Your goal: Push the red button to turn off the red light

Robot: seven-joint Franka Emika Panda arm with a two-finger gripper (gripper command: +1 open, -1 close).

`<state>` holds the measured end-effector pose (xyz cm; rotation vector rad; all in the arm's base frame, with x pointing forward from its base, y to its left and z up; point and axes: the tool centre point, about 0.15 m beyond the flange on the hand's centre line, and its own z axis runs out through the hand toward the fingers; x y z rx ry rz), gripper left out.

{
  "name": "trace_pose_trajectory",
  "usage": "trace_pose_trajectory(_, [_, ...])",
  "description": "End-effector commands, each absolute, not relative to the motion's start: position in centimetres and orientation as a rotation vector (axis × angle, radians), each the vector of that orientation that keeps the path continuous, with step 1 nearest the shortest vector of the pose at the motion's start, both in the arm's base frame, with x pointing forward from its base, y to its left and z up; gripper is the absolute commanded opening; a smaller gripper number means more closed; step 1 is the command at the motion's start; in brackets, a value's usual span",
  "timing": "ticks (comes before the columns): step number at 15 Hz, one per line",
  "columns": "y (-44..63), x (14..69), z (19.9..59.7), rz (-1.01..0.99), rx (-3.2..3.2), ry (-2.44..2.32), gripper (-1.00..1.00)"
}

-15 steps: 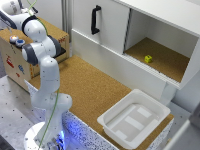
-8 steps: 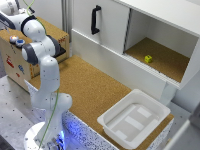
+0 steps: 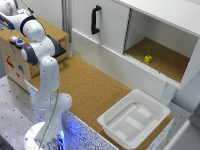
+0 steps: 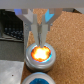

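In the wrist view the red button (image 4: 41, 53) is a round stud with a bright orange-red glowing centre and a pale rim. My gripper (image 4: 41, 39) hangs directly over it with the fingers nearly closed and nothing between them. The tips sit at the button's top edge; I cannot tell if they touch it. The twin stud with a blue centre (image 4: 36, 79) lies right beside it. In the exterior view the two studs (image 3: 13, 39) sit on the wooden box (image 3: 14, 62) at the far left, and the arm (image 3: 37, 47) bends over them.
A cork-covered table (image 3: 95, 92) carries a white tray (image 3: 134, 118) near its front right. A white cabinet (image 3: 107, 30) with a black handle (image 3: 94, 19) stands behind it. Its open compartment holds a small yellow object (image 3: 148, 59).
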<state>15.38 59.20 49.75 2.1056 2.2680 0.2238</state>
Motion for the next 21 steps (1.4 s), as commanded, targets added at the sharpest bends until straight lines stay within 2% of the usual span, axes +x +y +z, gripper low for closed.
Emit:
trace_pose_trajectory(1, [61.6, 17.0, 47.8, 0.007, 2.062, 2.249, -1.00])
trace_pose_trajectory(8, [61.2, 16.9, 44.6, -0.066, 1.991, 2.250, -1.00])
trace_pose_trajectory(10, [60.7, 17.1, 44.7, -0.070, 2.011, 2.230, -1.00])
trace_pose_trajectory(12, [60.7, 17.6, 46.1, -0.040, 2.041, 2.218, -1.00])
trace_pose_trajectory(16, [60.5, 19.2, 52.2, 0.121, 2.130, 2.178, -1.00])
trace_pose_trajectory(17, [60.3, 19.9, 53.1, 0.156, 2.177, 2.148, 1.00])
trace_pose_trajectory(21, [59.7, 21.3, 52.9, 0.186, 2.245, 2.060, 1.00])
